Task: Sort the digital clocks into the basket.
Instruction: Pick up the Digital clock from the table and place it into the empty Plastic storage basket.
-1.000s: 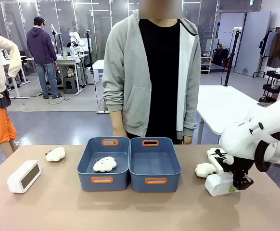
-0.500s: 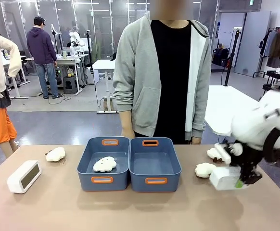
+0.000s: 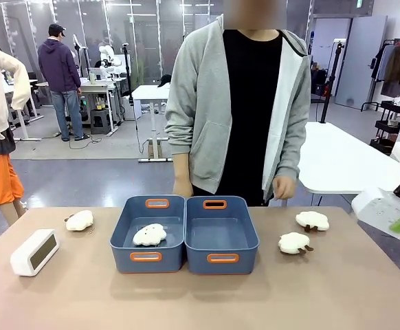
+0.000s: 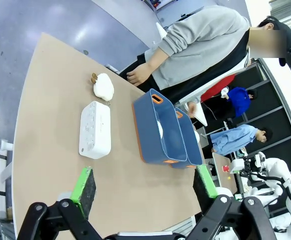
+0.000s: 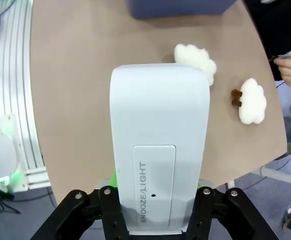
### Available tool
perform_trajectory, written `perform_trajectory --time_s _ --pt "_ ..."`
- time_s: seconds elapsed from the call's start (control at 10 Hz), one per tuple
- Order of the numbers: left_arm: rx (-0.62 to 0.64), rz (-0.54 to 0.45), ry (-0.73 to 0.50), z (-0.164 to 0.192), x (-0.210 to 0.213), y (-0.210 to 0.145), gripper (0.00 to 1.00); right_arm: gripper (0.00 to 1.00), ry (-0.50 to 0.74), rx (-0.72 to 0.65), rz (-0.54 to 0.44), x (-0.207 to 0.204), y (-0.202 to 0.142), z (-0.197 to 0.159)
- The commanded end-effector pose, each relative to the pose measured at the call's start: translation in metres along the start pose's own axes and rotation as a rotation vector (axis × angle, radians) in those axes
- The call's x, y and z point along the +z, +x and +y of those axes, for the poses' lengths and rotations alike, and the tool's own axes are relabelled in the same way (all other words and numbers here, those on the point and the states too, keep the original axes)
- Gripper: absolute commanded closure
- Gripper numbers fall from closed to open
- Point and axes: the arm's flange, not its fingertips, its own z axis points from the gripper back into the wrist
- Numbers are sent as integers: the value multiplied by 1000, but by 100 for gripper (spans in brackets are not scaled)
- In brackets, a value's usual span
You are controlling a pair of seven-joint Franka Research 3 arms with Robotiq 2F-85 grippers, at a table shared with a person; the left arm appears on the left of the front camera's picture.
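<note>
I had my right gripper (image 5: 155,202) clamped on the white rounded plastic clock (image 5: 158,125), lifted above the desk's (image 3: 200,302) right edge. My left gripper (image 4: 144,185) hung open.

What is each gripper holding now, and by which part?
The right gripper is shut on a white digital clock, pinching its sides at the end near the SNOOZE/LIGHT button. The left gripper is open, holding nothing.

Mid-table, left basket (image 3: 119,235) against right basket (image 3: 250,237), plush (image 3: 149,234) in the left; clock (image 3: 34,251) far left, second plush (image 3: 80,220) behind; two plushes (image 3: 295,242) right.
</note>
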Motion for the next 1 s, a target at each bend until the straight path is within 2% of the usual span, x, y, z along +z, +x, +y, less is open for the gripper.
perform_trajectory --time_s 0.0,0.2,0.3,0.5,0.6,0.9 --pt "-19 -14 -25 3 0 3 0 100 -19 18 -55 -12 11 -2" --pt "-19 -14 -25 3 0 3 0 100 -25 22 -136 -8 16 3" --pt "-19 -14 -25 3 0 3 0 100 0 14 -252 1 17 7" --pt "-19 -14 -25 3 0 3 0 100 122 -117 -584 8 29 13" --pt "-19 -14 -25 3 0 3 0 100 162 -134 -642 4 37 20" --pt "-19 -14 -25 3 0 3 0 100 145 -102 -629 4 37 29"
